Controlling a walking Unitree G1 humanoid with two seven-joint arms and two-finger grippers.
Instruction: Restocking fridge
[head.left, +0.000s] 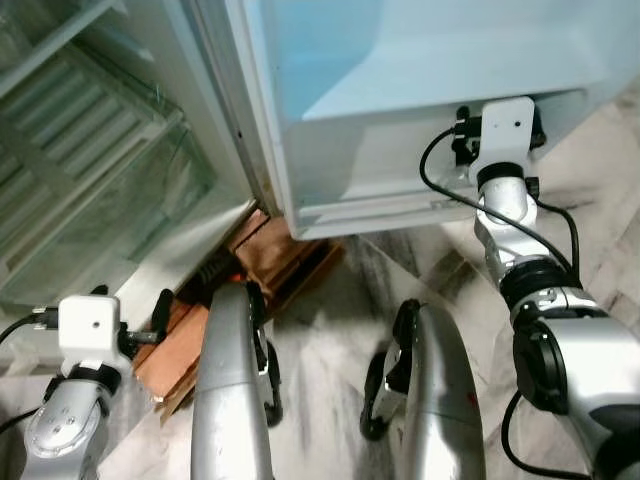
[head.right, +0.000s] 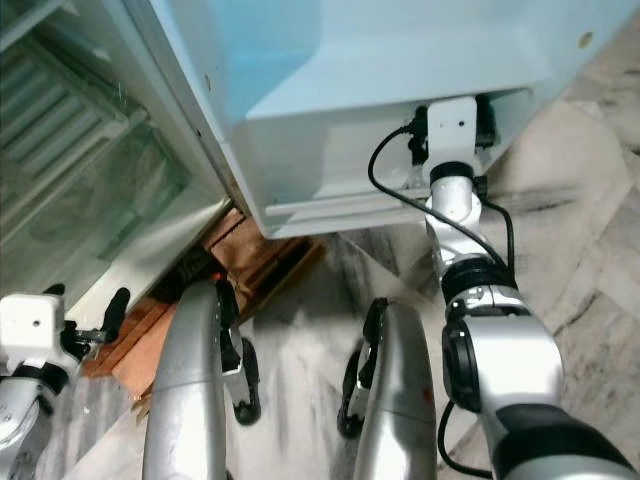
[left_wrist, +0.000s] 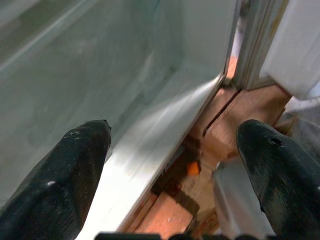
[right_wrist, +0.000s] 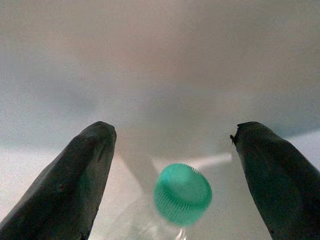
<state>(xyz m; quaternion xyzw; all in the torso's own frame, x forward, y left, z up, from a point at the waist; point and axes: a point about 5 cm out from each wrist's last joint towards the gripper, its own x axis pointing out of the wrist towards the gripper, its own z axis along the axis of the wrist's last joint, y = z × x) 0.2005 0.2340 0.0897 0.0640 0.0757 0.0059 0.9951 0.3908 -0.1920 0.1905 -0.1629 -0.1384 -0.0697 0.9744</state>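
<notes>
The right arm (head.left: 510, 250) reaches forward and up, its wrist camera box pressed close under the lower shelf of the fridge door (head.left: 400, 100); the right gripper (right_wrist: 172, 170) has its two black fingers (right_wrist: 75, 180) spread wide apart, and between them stands a bottle (right_wrist: 181, 194) with a ribbed green cap, its clear body blurred and barely made out; neither finger touches the cap. The pale white wall behind the bottle is smooth and featureless; it seems to be the inside of the door shelf, though the blur leaves that unsure.

The left arm (head.left: 75, 400) is held low by the robot's side, bent at the wrist; the left gripper (left_wrist: 175, 165) also has its fingers (left_wrist: 65, 180) well apart, pointing at the bottom edge of the fridge (head.left: 100, 150); nothing lies between them.

The fridge stands open, with clear ribbed shelves and a frosted glass drawer front inside; its white lower lip runs diagonally toward the door hinge. Beneath it sits a stack of reddish wooden blocks (head.left: 280, 255), rough-grained and square-edged, jutting out just beside the robot's silver legs (head.left: 230, 390); the gap between door and legs is narrow. The floor (head.left: 330, 330) is grey-veined marble, open to the right of the right arm.
</notes>
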